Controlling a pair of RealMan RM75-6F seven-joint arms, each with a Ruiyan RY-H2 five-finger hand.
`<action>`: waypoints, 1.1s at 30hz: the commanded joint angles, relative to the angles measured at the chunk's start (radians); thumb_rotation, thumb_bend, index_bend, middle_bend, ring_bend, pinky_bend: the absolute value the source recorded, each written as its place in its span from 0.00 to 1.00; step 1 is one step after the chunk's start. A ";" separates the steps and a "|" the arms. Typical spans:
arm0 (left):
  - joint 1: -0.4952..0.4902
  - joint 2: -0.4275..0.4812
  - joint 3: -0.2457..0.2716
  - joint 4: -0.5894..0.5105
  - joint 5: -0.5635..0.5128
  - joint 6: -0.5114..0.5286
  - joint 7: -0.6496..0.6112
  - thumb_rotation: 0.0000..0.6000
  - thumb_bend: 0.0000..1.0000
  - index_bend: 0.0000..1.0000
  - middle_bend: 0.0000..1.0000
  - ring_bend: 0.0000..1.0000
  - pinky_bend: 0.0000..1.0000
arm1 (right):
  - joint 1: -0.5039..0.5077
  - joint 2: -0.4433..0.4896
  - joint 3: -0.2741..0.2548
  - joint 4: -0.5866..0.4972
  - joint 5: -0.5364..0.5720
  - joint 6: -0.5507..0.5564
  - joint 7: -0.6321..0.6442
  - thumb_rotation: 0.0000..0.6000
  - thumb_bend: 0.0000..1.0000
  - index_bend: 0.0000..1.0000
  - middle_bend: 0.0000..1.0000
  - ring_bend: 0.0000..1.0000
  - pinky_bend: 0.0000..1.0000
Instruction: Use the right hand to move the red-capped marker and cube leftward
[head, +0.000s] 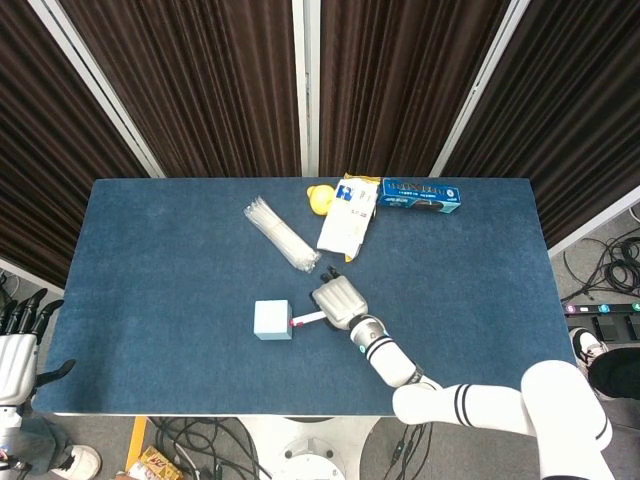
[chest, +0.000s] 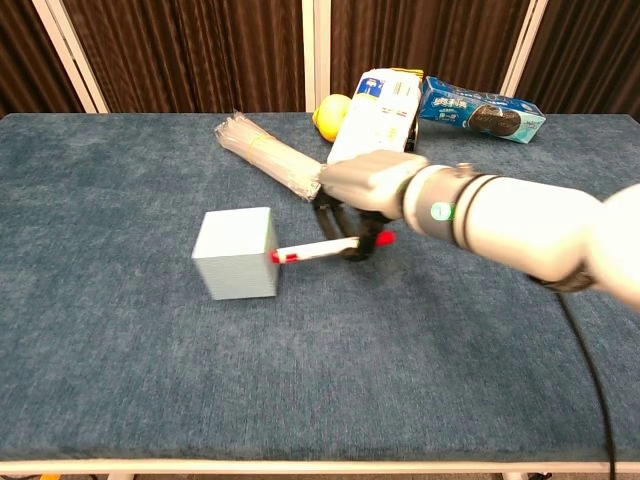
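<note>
A pale blue cube (head: 272, 320) (chest: 237, 254) sits on the blue table, left of centre. The white marker (chest: 318, 249) (head: 308, 320) has a red cap at each visible end, and its left tip touches the cube's right face. My right hand (head: 336, 301) (chest: 368, 187) grips the marker's right part with its fingers curled down around it. At the bottom left edge of the head view my left hand (head: 18, 345) hangs off the table with its fingers apart and nothing in it.
At the back of the table lie a clear bag of straws (head: 280, 234) (chest: 270, 153), a yellow lemon (chest: 330, 115), a white and blue packet (head: 348, 217) (chest: 374, 111) and a blue biscuit pack (head: 421, 195) (chest: 482, 110). The straws lie just behind my right hand.
</note>
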 joint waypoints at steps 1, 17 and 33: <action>-0.001 0.003 0.000 -0.001 0.003 -0.001 0.000 1.00 0.05 0.22 0.15 0.12 0.10 | 0.038 -0.033 0.014 0.016 0.036 0.014 -0.030 1.00 0.45 0.65 0.58 0.17 0.08; -0.017 -0.002 -0.002 0.004 0.024 -0.009 -0.004 1.00 0.05 0.22 0.15 0.12 0.10 | -0.109 0.296 -0.129 -0.173 -0.043 0.128 0.057 1.00 0.45 0.66 0.58 0.17 0.07; -0.020 0.007 -0.003 -0.038 0.025 -0.005 0.035 1.00 0.05 0.22 0.15 0.12 0.10 | -0.182 0.304 -0.203 -0.050 -0.041 0.089 0.106 1.00 0.16 0.27 0.32 0.01 0.00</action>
